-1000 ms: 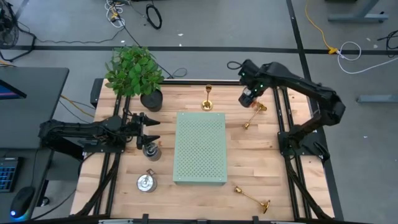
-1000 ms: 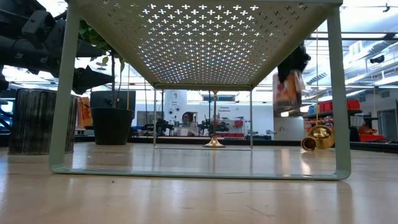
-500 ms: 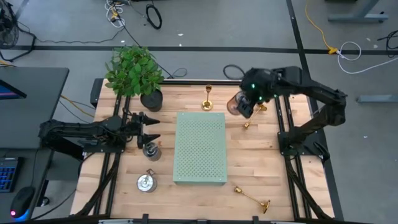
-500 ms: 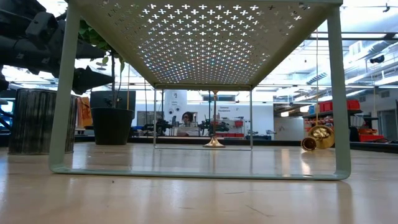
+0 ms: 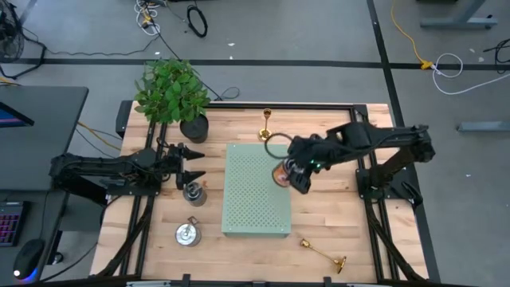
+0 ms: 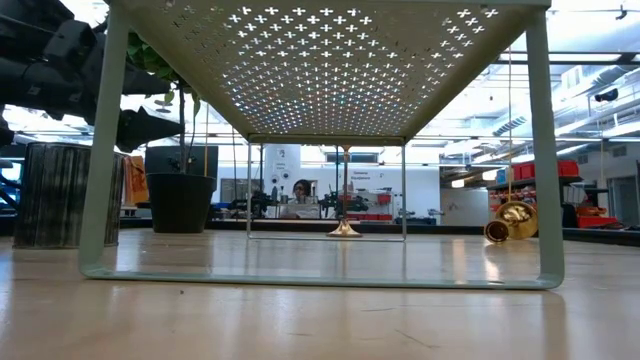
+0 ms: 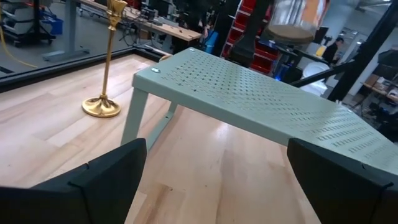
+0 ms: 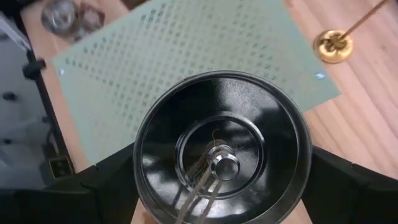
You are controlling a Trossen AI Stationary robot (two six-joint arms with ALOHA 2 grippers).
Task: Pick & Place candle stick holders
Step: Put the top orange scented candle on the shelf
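Holding a round object with its black side toward its wrist camera, the right gripper [image 5: 296, 171] hangs over the right edge of the green perforated shelf [image 5: 255, 190]. One candle stick holder [image 5: 266, 126] stands upright behind the shelf; another holder [image 5: 323, 255] lies near the front right. Left gripper [image 5: 191, 165] waits, fingers spread, left of the shelf.

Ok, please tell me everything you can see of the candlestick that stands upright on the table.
The upright candlestick is shiny brass-gold, with a round flared base, a thin straight stem and a small cup top. It stands on the wooden table just beyond the far edge of the green perforated shelf, apart from it. Only the table touches it.
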